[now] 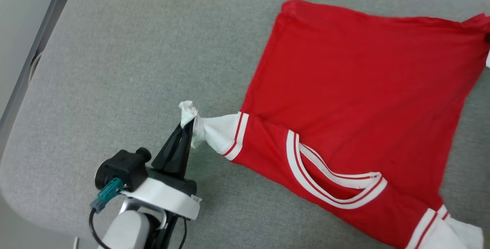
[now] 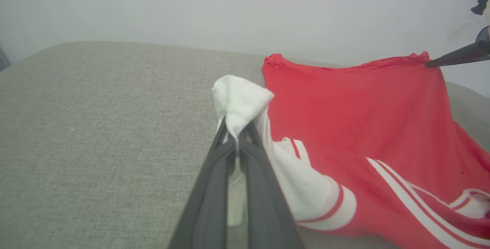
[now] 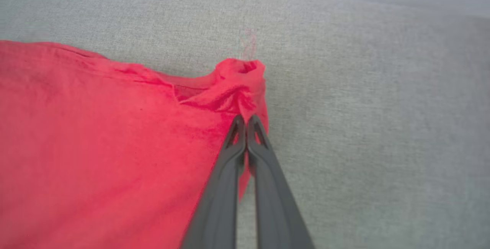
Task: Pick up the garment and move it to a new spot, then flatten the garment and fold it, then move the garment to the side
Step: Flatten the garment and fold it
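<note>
The garment point(image 1: 356, 99), a red jersey with white sleeves and striped trim, lies spread on the grey cushioned surface point(image 1: 126, 57), plain side up; no letters or number show. My left gripper point(image 1: 188, 123) is shut on the bunched white end of the near-left sleeve point(image 2: 239, 101), which sticks up past the fingertips. The neck opening point(image 1: 337, 180) faces the near edge. In the right wrist view my right gripper point(image 3: 246, 120) is shut on a red hem corner point(image 3: 237, 84). From the left wrist view that gripper's fingers point(image 2: 455, 55) hold the far right corner slightly lifted.
The grey surface has a rounded edge at the left point(image 1: 15, 134), beside a pale wall and a grey rail point(image 1: 36, 46). A pale wall point(image 2: 229, 7) stands behind the surface. Bare fabric stretches left of the jersey.
</note>
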Motion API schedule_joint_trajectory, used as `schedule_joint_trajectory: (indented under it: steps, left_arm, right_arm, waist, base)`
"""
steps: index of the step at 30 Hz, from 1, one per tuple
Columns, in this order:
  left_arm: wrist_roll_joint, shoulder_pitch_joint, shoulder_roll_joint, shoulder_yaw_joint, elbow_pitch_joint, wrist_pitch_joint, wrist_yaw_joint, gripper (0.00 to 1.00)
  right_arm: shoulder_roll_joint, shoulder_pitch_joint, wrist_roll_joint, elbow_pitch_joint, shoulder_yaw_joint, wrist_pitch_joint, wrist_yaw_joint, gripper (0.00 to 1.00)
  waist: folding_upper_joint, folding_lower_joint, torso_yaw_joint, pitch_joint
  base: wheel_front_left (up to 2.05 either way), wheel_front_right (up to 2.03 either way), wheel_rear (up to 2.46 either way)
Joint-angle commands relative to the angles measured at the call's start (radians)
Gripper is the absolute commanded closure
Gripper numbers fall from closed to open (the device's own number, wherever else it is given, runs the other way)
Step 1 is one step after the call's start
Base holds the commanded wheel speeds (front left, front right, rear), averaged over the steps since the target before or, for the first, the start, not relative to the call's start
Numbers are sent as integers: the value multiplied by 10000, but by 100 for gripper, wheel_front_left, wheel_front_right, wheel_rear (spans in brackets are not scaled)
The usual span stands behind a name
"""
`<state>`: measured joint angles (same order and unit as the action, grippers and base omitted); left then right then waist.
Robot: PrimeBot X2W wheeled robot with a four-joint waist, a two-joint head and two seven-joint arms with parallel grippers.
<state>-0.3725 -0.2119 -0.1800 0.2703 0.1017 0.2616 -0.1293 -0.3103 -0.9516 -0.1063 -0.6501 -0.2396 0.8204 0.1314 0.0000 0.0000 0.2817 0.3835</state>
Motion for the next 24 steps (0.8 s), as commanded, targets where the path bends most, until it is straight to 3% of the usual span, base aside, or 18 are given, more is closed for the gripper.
schedule_joint_trajectory:
  steps: [1,6,10,18,24]
  left_arm:
    - [-11,177,-79,-163,101,44,-11,100]
    - [41,560,-218,-513,341,44,60,100]
    - [46,823,-338,-662,486,44,100,100]
    - [-82,1427,-570,-937,574,39,238,100]
    - [-149,1731,-692,-963,628,-11,283,100]
  right_arm:
    - [-149,512,-276,325,182,1,-13,100]
    - [-560,2241,-1189,2166,323,234,-13,100]
    - [-579,4110,-1822,3812,-259,276,-14,100]
    - [876,8186,-2173,6736,-1926,245,-13,100]
    - [2297,10531,-2331,7735,-2565,-42,-13,100]
  waist:
    - [0,0,-454,-554]
    - [0,0,-1051,-1223]
    - [0,0,-1456,-1669]
    - [0,0,-2153,-2319]
    - [0,0,-2434,-2607]
  base:
    - [0,0,0]
    - [0,0,0]
    - [0,0,0]
    - [0,0,0]
    - [0,0,0]
